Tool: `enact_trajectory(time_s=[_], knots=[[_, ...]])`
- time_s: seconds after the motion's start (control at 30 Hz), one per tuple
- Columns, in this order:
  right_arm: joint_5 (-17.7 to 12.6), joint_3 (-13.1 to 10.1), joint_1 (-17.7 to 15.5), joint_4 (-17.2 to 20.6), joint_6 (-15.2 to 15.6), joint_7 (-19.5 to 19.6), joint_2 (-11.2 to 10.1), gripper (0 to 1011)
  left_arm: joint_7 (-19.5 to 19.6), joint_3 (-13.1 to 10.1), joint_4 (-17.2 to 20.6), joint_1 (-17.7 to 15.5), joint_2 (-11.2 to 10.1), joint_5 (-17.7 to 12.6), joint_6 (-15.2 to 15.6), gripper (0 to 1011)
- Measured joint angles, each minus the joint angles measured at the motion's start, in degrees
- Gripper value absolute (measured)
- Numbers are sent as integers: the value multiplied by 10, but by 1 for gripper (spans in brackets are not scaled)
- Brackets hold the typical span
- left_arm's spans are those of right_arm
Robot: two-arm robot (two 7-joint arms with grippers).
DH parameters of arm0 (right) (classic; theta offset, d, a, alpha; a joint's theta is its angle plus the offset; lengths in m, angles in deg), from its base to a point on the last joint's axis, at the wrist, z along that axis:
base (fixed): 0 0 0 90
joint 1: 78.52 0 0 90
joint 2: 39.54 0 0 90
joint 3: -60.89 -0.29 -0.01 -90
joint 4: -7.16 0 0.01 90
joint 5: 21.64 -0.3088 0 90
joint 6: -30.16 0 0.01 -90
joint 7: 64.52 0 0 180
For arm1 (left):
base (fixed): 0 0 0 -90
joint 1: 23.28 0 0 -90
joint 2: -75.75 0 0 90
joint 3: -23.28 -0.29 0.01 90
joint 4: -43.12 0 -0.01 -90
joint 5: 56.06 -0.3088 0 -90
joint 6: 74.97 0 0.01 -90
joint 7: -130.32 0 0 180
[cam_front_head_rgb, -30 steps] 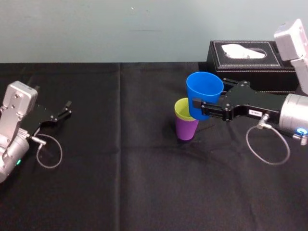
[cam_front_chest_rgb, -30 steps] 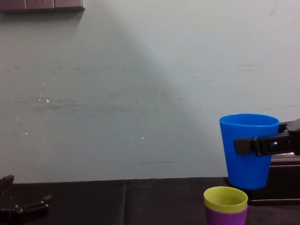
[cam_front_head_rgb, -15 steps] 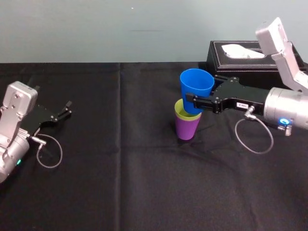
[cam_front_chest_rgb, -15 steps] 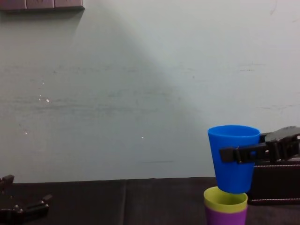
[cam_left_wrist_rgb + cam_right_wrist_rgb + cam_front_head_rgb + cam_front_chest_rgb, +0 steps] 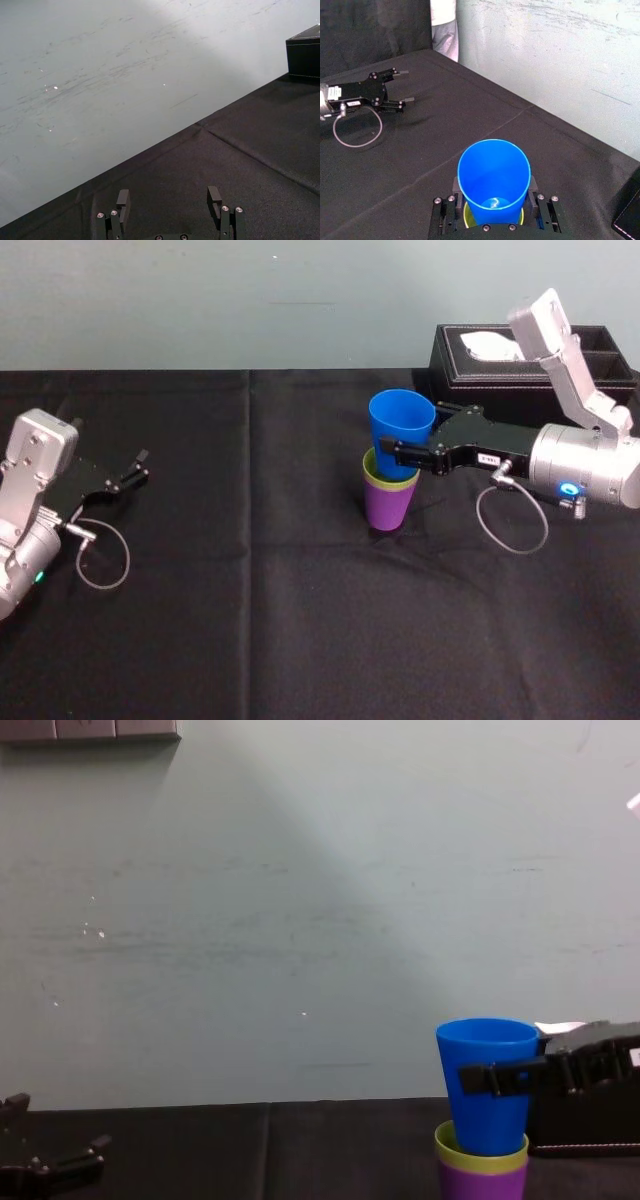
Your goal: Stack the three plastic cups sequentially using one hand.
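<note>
Right gripper clamps the blue cup at mid-wall, upright, its base sunk inside the yellow-green cup, which is nested in the purple cup right of table centre. Black tissue box sits near, behind the right arm by the far edge. Bare black cloth lies in front and to the left. Left gripper is parked well apart at the left edge, fingers spread, empty.

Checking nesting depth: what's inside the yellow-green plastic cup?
Blue tapered plastic cup, held by right claw, sits partly inside the yellow-green cup, which nests in the purple plastic cup. Blue cup's underside is covered. Left claw idle, far left.
</note>
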Motion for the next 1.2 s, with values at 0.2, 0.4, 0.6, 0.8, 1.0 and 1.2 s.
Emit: enact_trajectory(time_s=[0.2,0.4,0.6,0.8,1.0,1.2], knots=[[4,4,1,-16,-5,-5,6,724,0,0,0,0,0,0,0,1012],[9,6,-3,-25,-10,-9,9,724,0,0,0,0,0,0,0,1011],[11,8,-6,-31,-13,-12,11,724,0,0,0,0,0,0,0,1011],[11,8,-6,-30,-13,-12,11,724,0,0,0,0,0,0,0,1011],[11,7,-6,-29,-13,-11,10,724,0,0,0,0,0,0,0,1011],[11,7,-5,-29,-13,-11,10,724,0,0,0,0,0,0,0,1011]])
